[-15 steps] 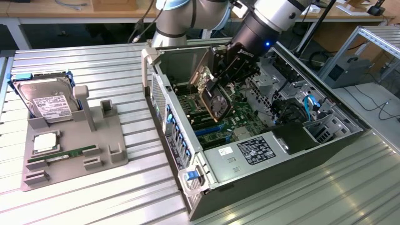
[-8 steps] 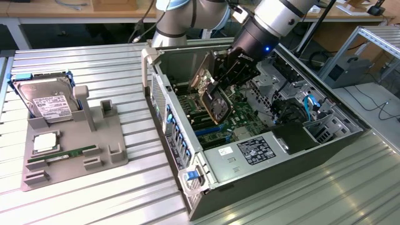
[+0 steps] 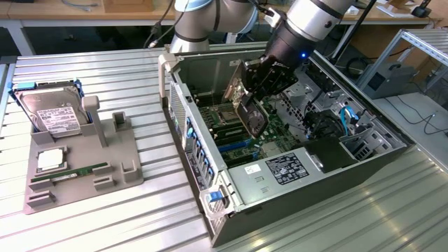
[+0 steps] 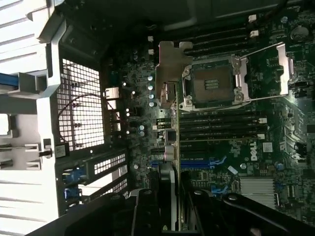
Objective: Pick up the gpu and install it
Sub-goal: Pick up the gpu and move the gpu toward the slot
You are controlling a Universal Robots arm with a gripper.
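gpu (image 3: 253,119) | clamped edge-down in gripper (image 3: 253,95) | long axis seemingly crosswise to blue slot (image 4: 197,162) just below gripper, unseated

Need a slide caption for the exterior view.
Gripper holds the gpu over the motherboard in the open case; hard drive sits in a grey stand.

Bright even light over the table (image 3: 105,220); dim shadowed case (image 4: 98,29) interior, glare outside
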